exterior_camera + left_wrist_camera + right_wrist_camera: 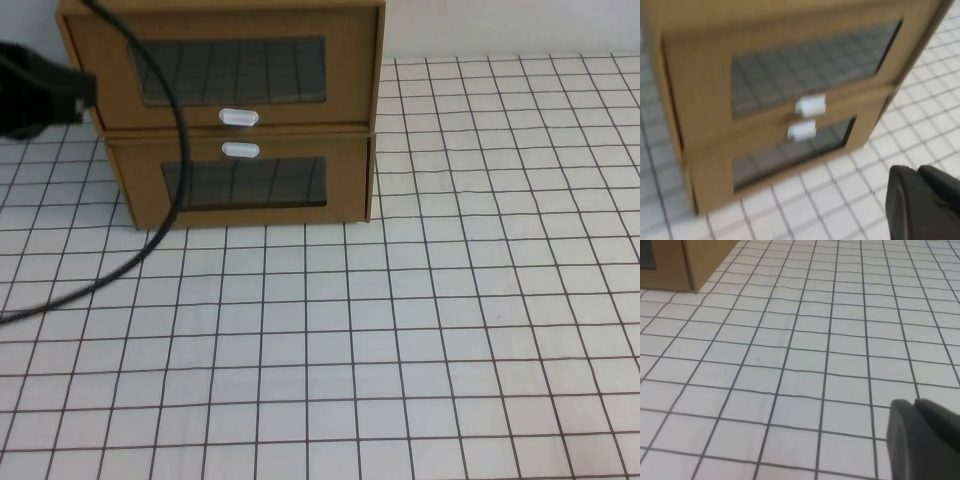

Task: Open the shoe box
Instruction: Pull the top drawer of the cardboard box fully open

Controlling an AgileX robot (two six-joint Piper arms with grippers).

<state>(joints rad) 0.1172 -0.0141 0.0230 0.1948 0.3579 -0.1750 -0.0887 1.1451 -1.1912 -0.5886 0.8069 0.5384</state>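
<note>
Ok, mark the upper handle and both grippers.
upper handle (pixel 238 117): high view, its middle.
left gripper (pixel 918 171): left wrist view, jaw tips, facing shoe box (pixel 695 100).
right gripper (pixel 915 403): right wrist view, jaw tips, over table (pixel 805 365).

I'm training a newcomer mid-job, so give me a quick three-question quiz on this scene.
1. True or false: both boxes are closed.
2. The left gripper, shut, is: A) clear of the boxes, facing their fronts; B) gripping a handle; C) inside a box.
3. Fill in: the right gripper, shut, hangs over the ____, away from the boxes.
Key: 1 true; 2 A; 3 table.
</note>
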